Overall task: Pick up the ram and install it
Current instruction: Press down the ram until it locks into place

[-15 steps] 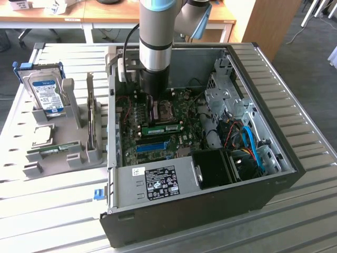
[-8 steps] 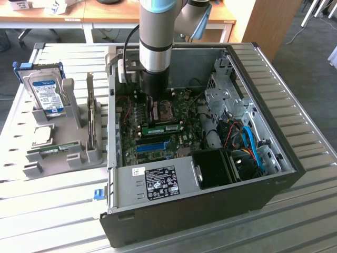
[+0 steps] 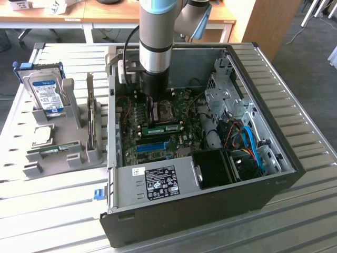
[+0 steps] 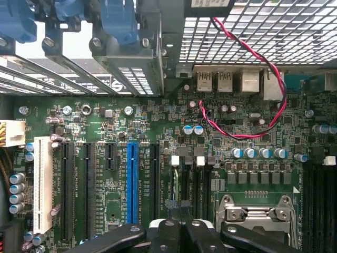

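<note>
The ram (image 3: 161, 128) lay in its slot on the green board (image 3: 158, 118) inside the computer case (image 3: 274, 153). The claw (image 4: 181, 232) hung just above it, fingers pressed together, holding nothing. The wrist view showed a blue slot (image 4: 132, 182).

The arm (image 3: 156, 31) is a thick grey tube with a pale blue band, a silver ring and a black end; a black cable runs beside it; the gripper (image 4: 181, 234) has black screwed links

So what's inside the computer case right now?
The motherboard, a green stick across it, a black housing and blue cables. The arm covers part of the board.
</note>
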You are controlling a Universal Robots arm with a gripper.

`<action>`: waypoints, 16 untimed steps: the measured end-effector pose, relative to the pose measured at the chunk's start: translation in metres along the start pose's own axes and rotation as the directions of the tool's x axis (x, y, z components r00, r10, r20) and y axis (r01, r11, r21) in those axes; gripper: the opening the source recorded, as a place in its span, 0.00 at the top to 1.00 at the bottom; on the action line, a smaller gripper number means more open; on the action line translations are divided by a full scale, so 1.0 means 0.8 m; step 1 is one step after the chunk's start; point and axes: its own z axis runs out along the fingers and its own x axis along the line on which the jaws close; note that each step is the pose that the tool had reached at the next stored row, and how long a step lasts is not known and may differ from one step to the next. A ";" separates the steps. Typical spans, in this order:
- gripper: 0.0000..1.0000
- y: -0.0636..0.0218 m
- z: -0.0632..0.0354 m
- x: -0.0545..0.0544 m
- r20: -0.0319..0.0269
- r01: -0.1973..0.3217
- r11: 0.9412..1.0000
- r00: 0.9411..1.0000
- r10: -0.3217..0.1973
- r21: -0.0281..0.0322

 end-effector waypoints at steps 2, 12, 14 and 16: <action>0.89 0.000 0.000 0.000 0.000 0.000 1.000 1.000 0.000 0.000; 0.89 0.000 0.004 0.000 0.000 0.000 1.000 1.000 0.000 0.000; 0.89 0.000 0.005 0.000 0.000 0.000 1.000 1.000 0.000 0.000; 0.89 0.000 0.005 0.000 0.000 0.000 1.000 1.000 0.000 0.000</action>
